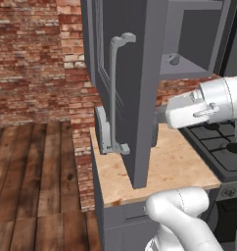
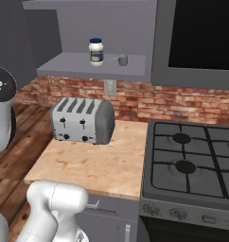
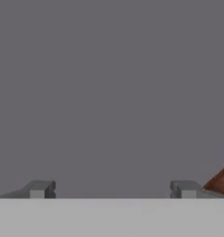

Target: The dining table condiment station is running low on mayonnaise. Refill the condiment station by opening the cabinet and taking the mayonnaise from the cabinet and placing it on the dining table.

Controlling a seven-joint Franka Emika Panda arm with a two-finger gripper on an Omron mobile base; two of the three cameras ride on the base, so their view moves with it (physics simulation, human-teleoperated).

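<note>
Cabinet (image 1: 140, 98) door stands swung open, its silver bar handle (image 1: 114, 93) facing outward at 9 o'clock of the arm. Gripper (image 3: 112, 190) jaws spread wide, holding nothing, fingertips close against flat grey door panel. Mayonnaise (image 2: 96, 52) sits upright on the cabinet shelf (image 2: 78, 66), at 12 o'clock above the toaster (image 2: 83, 121), a small grey cup (image 2: 122, 59) just beside it at 3 o'clock. Judged: jar rigid, light, smooth-sided and likely slippery; grip across the body below the navy lid

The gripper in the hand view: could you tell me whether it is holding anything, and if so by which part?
Nothing is held. The gripper is open, its fingertips wide apart with only the flat dark grey face of the cabinet door between them. The mayonnaise stands on the cabinet shelf.
</note>
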